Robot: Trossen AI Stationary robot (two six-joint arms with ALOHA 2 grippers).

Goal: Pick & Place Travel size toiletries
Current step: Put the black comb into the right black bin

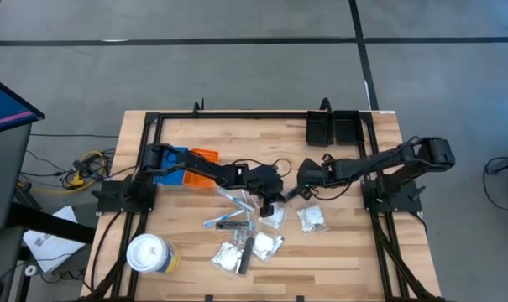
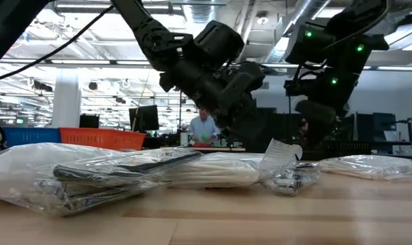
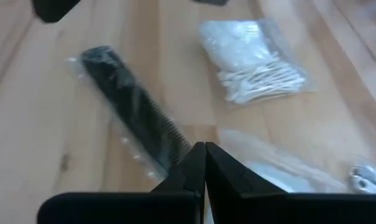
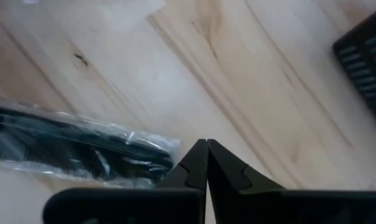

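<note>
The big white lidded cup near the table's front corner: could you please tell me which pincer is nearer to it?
Left. The left pincer is mid-table, up and right of the cup; the right pincer lies farther right still.

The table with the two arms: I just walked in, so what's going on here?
Both arms reach over a wooden table strewn with toiletry packets. The left end effector is shut, empty, above a wrapped black comb and a cotton swab packet. The right end effector is also shut and empty, beside the same wrapped comb.
</note>
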